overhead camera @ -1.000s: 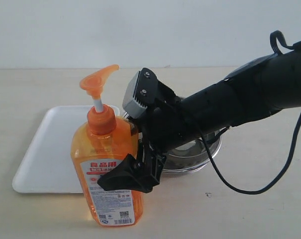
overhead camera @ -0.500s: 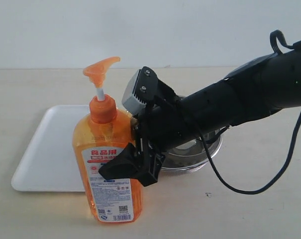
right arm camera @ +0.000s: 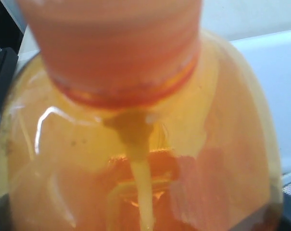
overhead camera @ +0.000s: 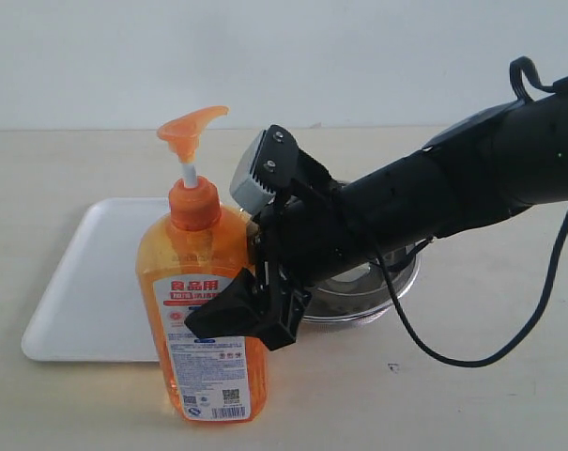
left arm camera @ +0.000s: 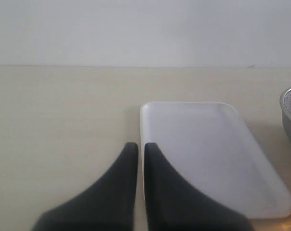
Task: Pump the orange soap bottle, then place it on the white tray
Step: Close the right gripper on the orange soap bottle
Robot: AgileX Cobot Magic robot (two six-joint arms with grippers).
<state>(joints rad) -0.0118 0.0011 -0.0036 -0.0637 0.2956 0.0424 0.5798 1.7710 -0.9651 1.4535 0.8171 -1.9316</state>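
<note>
one firm hold: right gripper (overhead camera: 238, 310) clamps the orange soap bottle (overhead camera: 208, 329)
bottle upright toward the table's near edge, just in front of the white tray (overhead camera: 86, 272), squeezed at its labelled body; left gripper (left arm camera: 136, 154) pressed closed, empty, by the tray's edge.

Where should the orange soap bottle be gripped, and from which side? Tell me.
Grip the orange soap bottle on its rectangular body below the shoulder, coming level from the exterior view's right, as the right end effector clamps it. The flat faces give steady hold; the pump head on its thin stem would give.
</note>
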